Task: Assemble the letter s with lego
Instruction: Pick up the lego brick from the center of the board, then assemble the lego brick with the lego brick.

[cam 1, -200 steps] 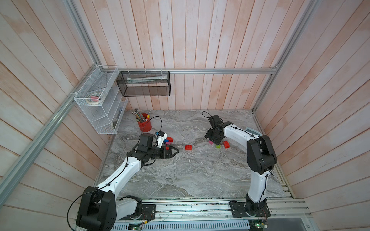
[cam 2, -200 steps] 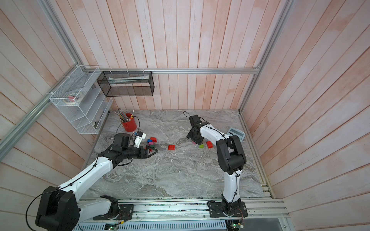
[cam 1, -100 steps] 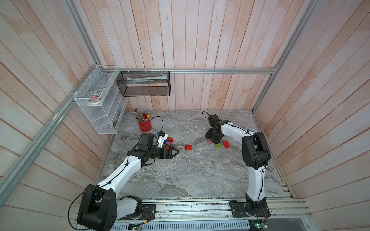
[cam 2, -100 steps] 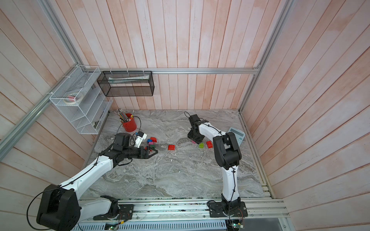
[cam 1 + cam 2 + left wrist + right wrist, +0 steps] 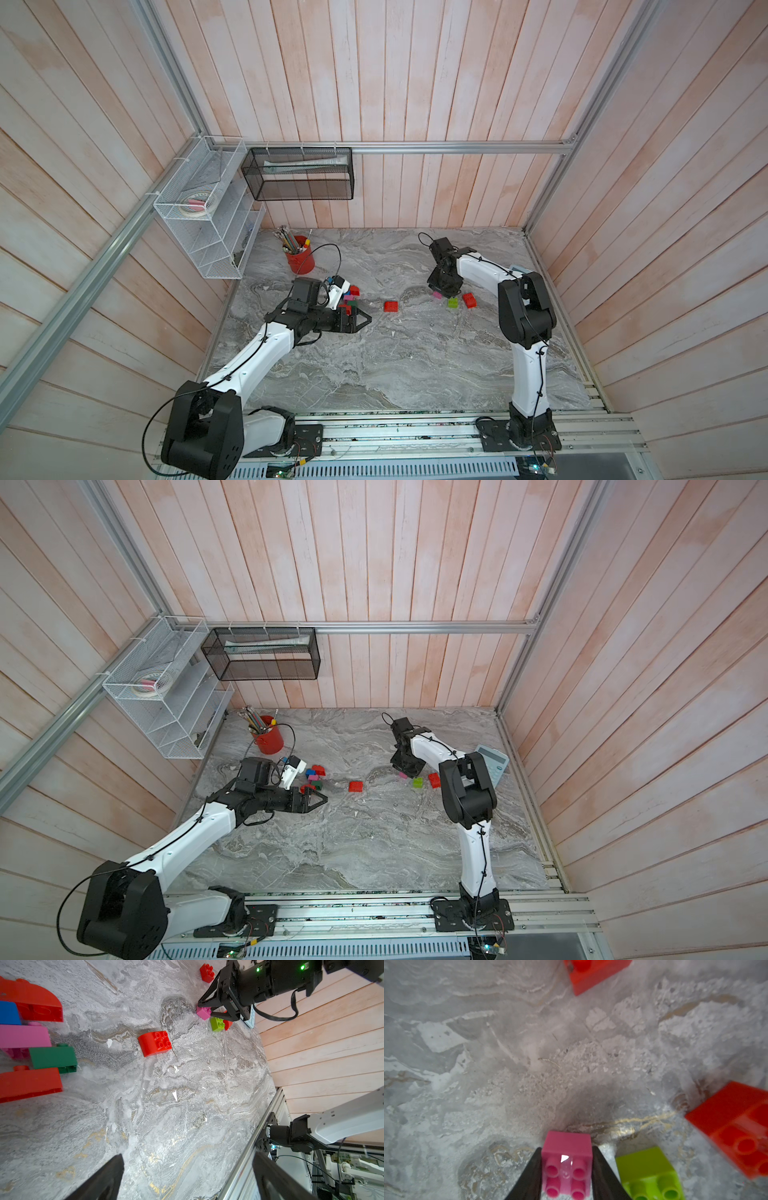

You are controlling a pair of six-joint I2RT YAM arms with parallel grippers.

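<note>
My right gripper (image 5: 566, 1169) is shut on a small pink lego brick (image 5: 566, 1147), studs up, low over the marble; both black fingers (image 5: 533, 1176) press its sides. Both top views show this gripper (image 5: 442, 289) over the pink brick (image 5: 402, 775). Beside it lie a lime brick (image 5: 648, 1169) and a red brick (image 5: 735, 1122). A lone red brick (image 5: 390, 306) lies mid-table. Near my left gripper (image 5: 361, 320), which is open and holds nothing, sits a cluster of red, blue, pink and dark green bricks (image 5: 53, 1059). The left wrist view shows its jaws (image 5: 187, 1178) wide apart.
A red pen cup (image 5: 300, 259) stands at the back left, below a white wire shelf (image 5: 208, 216) and a black mesh basket (image 5: 299, 174) on the wall. A calculator (image 5: 492, 762) lies by the right wall, behind the right arm.
The right gripper has closed onto the pink brick, and that arm's elbow has swung towards the middle. The left arm has stayed put.
</note>
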